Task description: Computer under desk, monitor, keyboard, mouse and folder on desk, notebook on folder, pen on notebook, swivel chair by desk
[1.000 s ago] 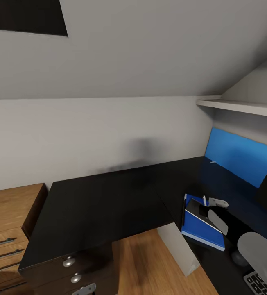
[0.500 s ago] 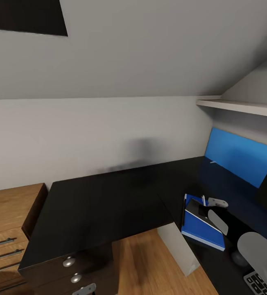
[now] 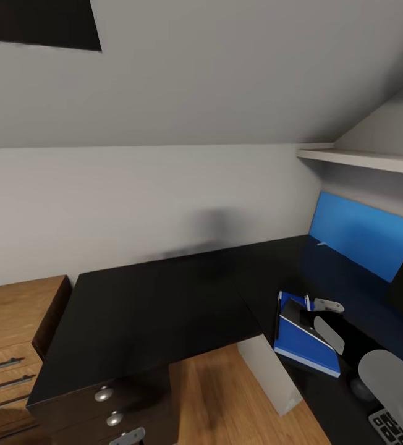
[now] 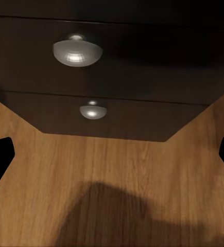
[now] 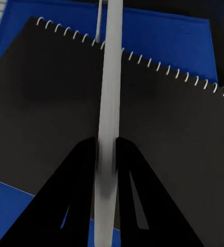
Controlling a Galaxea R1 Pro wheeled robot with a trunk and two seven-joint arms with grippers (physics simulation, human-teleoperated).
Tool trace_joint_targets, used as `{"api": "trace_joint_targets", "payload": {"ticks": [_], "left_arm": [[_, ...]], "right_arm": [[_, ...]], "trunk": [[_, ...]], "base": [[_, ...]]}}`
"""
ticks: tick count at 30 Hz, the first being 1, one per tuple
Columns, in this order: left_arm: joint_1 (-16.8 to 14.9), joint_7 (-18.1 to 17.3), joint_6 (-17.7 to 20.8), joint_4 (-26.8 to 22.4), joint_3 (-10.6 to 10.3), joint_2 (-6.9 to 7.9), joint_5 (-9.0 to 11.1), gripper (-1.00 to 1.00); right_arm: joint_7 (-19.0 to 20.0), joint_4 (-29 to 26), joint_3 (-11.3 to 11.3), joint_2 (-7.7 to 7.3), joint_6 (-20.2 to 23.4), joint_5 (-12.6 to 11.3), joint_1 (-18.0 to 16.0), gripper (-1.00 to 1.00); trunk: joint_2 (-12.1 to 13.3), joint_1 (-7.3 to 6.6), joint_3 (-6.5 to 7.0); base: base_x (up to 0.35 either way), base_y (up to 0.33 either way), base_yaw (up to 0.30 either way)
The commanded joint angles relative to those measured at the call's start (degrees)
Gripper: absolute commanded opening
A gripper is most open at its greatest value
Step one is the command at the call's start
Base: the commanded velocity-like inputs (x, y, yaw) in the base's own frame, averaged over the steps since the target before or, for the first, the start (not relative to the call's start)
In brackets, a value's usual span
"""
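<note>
Right end effector (image 5: 107, 154) clamped on pen (image 5: 109, 103) above notebook (image 5: 50, 103), keyboard (image 3: 394, 428) cropped, left end effector spread.

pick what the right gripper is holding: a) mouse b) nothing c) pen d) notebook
c: in the right wrist view the right gripper has its two dark fingers closed on the thin white pen, held over the black notebook that lies on the blue folder.
</note>
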Motion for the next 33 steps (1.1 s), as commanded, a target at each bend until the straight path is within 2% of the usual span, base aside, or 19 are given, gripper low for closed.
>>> {"api": "trace_joint_targets", "payload": {"ticks": [1,18,19,33], "left_arm": [[-0.08,0.33,-0.35,-0.01,-0.49,0.05,0.54,1.00],[-0.08,0.33,-0.35,-0.01,-0.47,0.10,0.54,1.00],[-0.08,0.33,-0.35,-0.01,-0.48,0.12,0.50,1.00],[-0.08,0.33,-0.35,-0.01,-0.48,0.16,0.53,1.00]], "right_arm": [[-0.44,-0.15,0.47,-0.09,0.14,-0.58,-0.06,-1.00],[-0.44,-0.15,0.47,-0.09,0.13,-0.58,-0.10,-1.00],[-0.44,-0.15,0.47,-0.09,0.11,-0.58,-0.11,1.00],[-0.44,-0.22,0.41,-0.09,-0.24,-0.58,-0.07,1.00]], "trunk": [[-0.46,0.23,-0.25],[-0.46,0.23,-0.25],[-0.46,0.23,-0.25],[-0.46,0.23,-0.25]], "base": [[0.000,0.000,0.000],[0.000,0.000,0.000],[0.000,0.000,0.000],[0.000,0.000,0.000]]}}
